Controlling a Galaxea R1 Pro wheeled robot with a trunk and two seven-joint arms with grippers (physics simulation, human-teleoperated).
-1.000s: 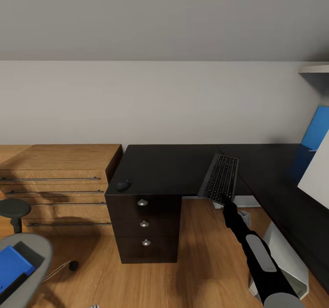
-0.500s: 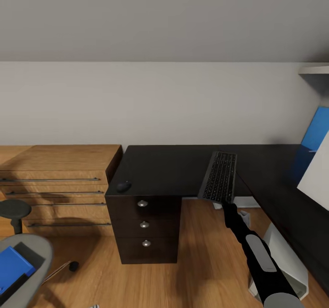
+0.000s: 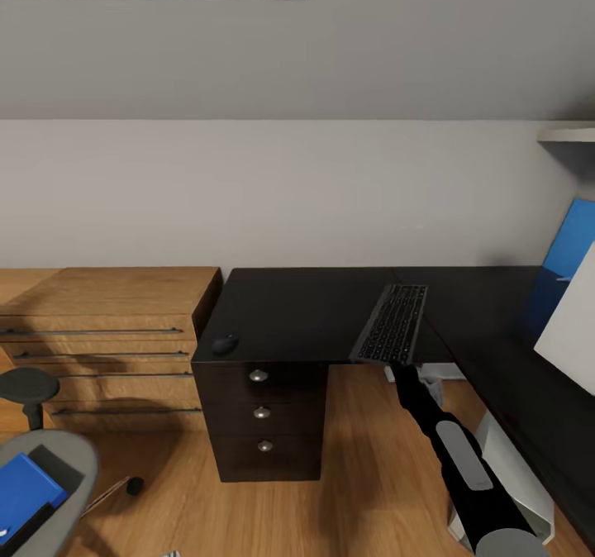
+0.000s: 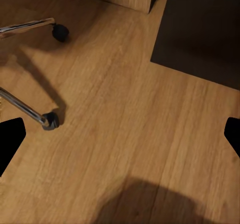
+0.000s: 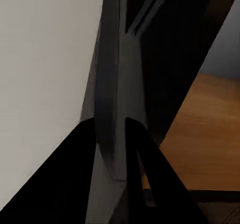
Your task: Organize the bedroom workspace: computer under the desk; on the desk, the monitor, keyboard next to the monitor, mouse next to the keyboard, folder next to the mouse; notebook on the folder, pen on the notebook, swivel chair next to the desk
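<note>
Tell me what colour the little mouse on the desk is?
Black. The mouse shows best in the head view.

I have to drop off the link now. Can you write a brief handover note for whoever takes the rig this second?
Right gripper: shut on the keyboard, held by its near end over the desk.
Left gripper: open, holds nothing, pointing at the floor by the swivel chair base.
Mouse: on the desk's left front corner.
Monitor: on the desk's right wing.
Folder: on the chair seat.
Computer: on the floor beneath the desk.
Left: set the keyboard by the monitor, bring the mouse beside it, move the folder, stack notebook and pen, park the chair.
</note>
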